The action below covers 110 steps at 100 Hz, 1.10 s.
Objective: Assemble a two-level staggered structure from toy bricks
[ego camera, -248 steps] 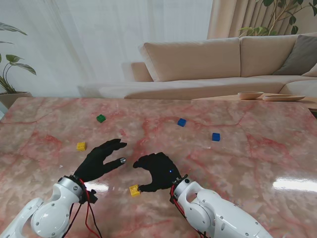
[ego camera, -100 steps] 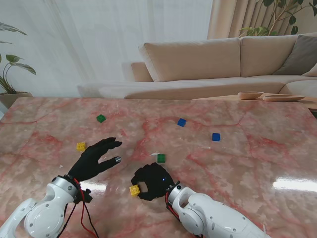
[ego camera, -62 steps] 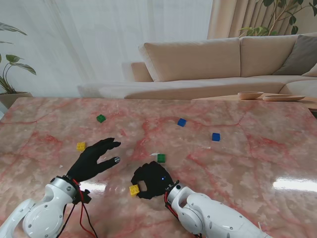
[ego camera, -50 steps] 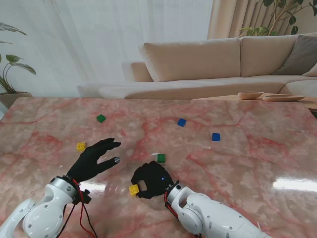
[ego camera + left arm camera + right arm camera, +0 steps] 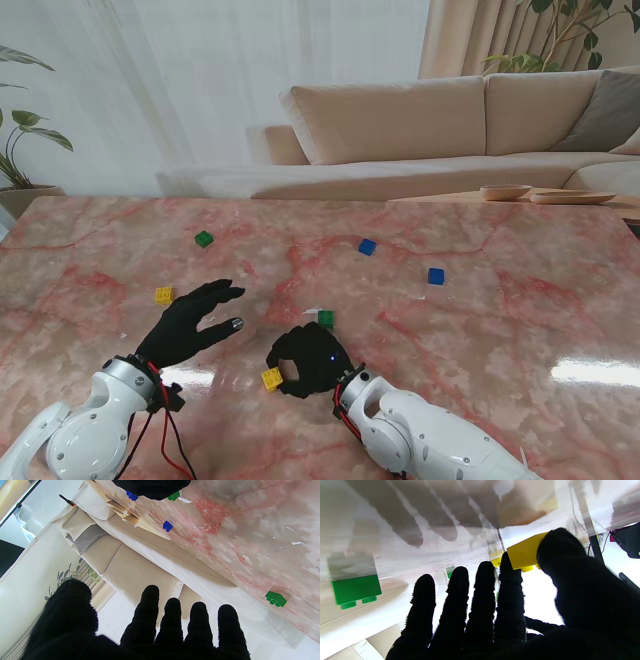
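Black-gloved right hand [image 5: 308, 362] pinches a small yellow plastic toy brick [image 5: 272, 377] between thumb and forefinger, lifted off the pink marble table [image 5: 500, 320] | small green toy brick [image 5: 325, 319] lies just beyond its fingers | black-gloved left hand [image 5: 190, 323] hovers empty, fingers spread | second yellow brick [image 5: 164, 295] near its fingertips.

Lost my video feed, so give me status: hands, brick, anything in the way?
Right hand pinching yellow brick, low over table. Left hand open, holding nothing. Green brick just beyond right hand, apart.
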Motion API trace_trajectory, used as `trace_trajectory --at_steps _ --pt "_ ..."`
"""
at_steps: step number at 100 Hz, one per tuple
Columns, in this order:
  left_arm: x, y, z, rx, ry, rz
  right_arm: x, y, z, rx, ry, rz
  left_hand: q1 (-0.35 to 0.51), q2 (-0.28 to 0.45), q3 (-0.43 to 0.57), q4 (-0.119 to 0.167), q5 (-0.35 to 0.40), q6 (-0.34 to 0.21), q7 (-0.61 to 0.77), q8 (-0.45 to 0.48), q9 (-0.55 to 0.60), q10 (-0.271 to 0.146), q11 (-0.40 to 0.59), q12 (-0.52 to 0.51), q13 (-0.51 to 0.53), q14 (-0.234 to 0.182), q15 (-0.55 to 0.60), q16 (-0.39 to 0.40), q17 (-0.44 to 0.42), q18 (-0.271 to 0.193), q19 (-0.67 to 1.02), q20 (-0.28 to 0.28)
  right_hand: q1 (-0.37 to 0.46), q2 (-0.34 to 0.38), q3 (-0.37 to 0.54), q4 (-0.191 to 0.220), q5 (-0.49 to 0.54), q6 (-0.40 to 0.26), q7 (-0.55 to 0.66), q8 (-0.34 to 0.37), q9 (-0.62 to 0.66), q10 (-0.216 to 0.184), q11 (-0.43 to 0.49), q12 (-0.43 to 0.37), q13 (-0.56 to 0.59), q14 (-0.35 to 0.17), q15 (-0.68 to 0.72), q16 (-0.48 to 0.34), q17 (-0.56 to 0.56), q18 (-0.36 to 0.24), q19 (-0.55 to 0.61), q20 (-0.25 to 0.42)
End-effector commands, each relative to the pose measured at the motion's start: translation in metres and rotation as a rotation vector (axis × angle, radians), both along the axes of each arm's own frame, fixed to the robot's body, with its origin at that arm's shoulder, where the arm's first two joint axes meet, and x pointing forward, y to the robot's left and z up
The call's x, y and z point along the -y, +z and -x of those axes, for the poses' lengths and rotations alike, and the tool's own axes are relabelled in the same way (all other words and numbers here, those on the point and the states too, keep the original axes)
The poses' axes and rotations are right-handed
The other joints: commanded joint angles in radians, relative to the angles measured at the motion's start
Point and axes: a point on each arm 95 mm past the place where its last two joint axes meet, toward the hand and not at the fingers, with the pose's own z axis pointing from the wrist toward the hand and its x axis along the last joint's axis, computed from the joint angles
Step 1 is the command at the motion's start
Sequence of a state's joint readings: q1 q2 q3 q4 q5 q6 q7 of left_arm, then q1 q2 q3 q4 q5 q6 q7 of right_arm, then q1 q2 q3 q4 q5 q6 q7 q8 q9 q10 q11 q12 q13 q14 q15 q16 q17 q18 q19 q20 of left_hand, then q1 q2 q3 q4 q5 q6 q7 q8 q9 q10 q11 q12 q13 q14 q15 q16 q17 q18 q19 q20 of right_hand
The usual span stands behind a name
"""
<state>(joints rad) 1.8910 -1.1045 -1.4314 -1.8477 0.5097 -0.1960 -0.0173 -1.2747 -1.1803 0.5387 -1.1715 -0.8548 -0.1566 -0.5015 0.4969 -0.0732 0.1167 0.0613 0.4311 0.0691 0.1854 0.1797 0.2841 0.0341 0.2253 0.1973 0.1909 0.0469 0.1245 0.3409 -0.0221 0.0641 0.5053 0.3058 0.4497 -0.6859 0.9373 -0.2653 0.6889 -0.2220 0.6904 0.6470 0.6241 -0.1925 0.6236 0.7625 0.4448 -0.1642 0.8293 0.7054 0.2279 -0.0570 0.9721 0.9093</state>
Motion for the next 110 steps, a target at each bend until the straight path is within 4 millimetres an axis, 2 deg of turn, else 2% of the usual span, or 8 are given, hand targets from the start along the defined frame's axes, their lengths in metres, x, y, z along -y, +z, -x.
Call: trace_trajectory --at_steps 1,18,36,51,81,110 --pt "0.002 -0.002 0.003 -0.011 -0.003 -0.004 0.004 -0.007 0.007 -0.029 -0.013 0.001 0.009 0.042 -0.044 -0.025 0.013 -0.005 -0.005 0.005 0.014 0.002 -0.019 0.003 0.019 -0.012 -0.011 -0.002 -0.017 0.0 0.016 0.001 0.014 0.034 0.101 -0.005 0.055 -0.108 0.128 0.013 0.009 -0.028 0.013 0.019 0.012 -0.033 0.015 0.018 -0.007 -0.031 0.018 0.002" --pt "0.003 -0.002 0.002 -0.009 -0.006 -0.004 0.014 0.011 0.003 -0.004 -0.084 -0.025 0.01 0.042 -0.046 -0.025 0.013 -0.004 -0.006 0.006 0.014 0.003 -0.019 0.003 0.018 -0.012 -0.011 -0.002 -0.017 0.0 0.015 0.001 0.007 0.037 0.101 -0.007 0.054 -0.106 0.13 0.011 0.013 -0.025 0.012 0.019 0.015 -0.032 0.015 0.018 -0.007 -0.029 0.018 0.003" --pt "0.005 -0.002 0.001 -0.011 -0.011 -0.002 0.034 0.038 -0.005 0.025 -0.199 -0.04 0.011 0.042 -0.047 -0.026 0.014 -0.004 -0.007 0.006 0.015 0.002 -0.019 0.003 0.019 -0.012 -0.011 -0.002 -0.018 0.002 0.013 0.0 0.0 0.044 0.091 -0.008 0.044 -0.097 0.128 0.008 0.012 -0.021 0.008 0.017 0.013 -0.03 0.012 0.017 -0.012 -0.025 0.015 0.002" --pt "0.008 -0.004 -0.001 -0.014 -0.016 0.005 0.054 0.051 -0.013 0.043 -0.275 -0.014 0.011 0.042 -0.048 -0.026 0.014 -0.004 -0.007 0.007 0.014 0.002 -0.019 0.003 0.018 -0.012 -0.012 -0.002 -0.018 0.003 0.012 0.0 -0.002 0.049 0.084 -0.005 0.039 -0.092 0.129 0.008 0.012 -0.019 0.004 0.016 0.012 -0.026 0.01 0.017 -0.01 -0.024 0.014 0.003" --pt "0.011 -0.007 -0.004 -0.028 -0.027 0.008 0.085 0.046 -0.033 -0.003 -0.389 0.031 0.012 0.043 -0.049 -0.025 0.013 -0.003 -0.007 0.007 0.014 0.001 -0.019 0.003 0.018 -0.014 -0.012 -0.002 -0.018 0.003 0.011 0.001 0.0 0.048 0.082 0.0 0.04 -0.093 0.131 0.009 0.014 -0.019 0.003 0.018 0.014 -0.027 0.01 0.017 -0.011 -0.021 0.012 0.004" --pt "0.011 -0.006 -0.005 -0.034 -0.034 0.0 0.099 0.04 -0.051 -0.057 -0.435 0.059 0.013 0.045 -0.048 -0.025 0.015 0.0 -0.007 0.007 0.015 0.002 -0.019 0.003 0.018 -0.012 -0.012 -0.002 -0.018 0.004 0.009 0.002 0.0 0.049 0.078 0.001 0.035 -0.095 0.13 0.011 0.007 -0.021 0.006 0.022 0.01 -0.029 0.011 0.019 -0.013 -0.024 0.01 0.004"
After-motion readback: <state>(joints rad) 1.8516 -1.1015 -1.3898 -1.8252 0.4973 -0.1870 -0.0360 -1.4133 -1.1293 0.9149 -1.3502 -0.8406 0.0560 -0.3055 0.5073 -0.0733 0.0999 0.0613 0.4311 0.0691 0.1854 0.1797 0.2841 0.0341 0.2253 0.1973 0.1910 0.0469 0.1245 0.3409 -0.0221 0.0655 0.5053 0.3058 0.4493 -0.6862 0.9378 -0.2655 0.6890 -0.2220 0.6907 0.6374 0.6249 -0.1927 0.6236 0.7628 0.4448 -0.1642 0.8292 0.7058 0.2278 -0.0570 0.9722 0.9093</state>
